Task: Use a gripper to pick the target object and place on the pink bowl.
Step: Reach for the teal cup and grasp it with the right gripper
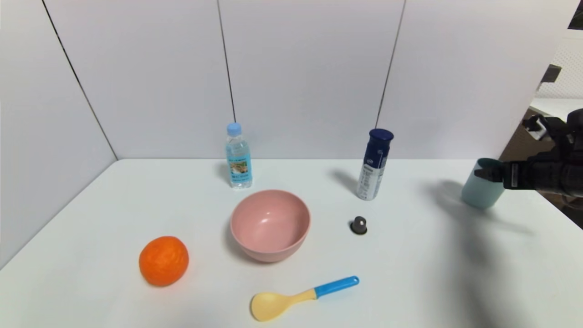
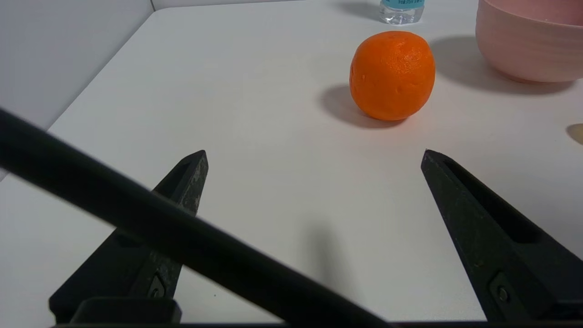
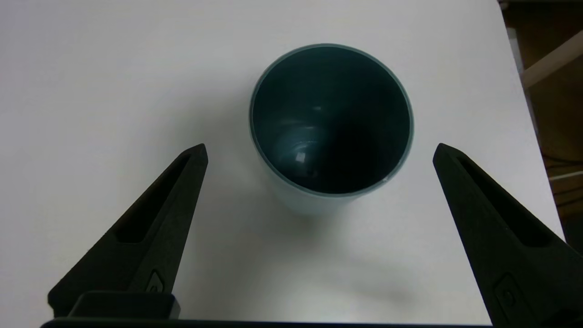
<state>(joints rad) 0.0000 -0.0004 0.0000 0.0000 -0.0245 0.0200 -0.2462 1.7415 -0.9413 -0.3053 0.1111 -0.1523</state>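
While the left gripper (image 2: 314, 157) idles with fingers spread, out toward eight o'clock from the pink bowl (image 1: 269, 228), the right gripper (image 3: 320, 155) is lining up for the pick. Its fingers are wide apart, holding nothing, on either side of the teal cup (image 3: 331, 120), which stands upright on the tabletop (image 1: 410, 273) between two and three o'clock from the bowl. Next, I'd say, it should lower squarely, then close.

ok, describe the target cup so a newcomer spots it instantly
On the white table, go to the far right corner, below the open black right gripper. There stands a pale teal-blue tapered plastic cup, upright: open-topped, unlike the navy-capped can to its left.
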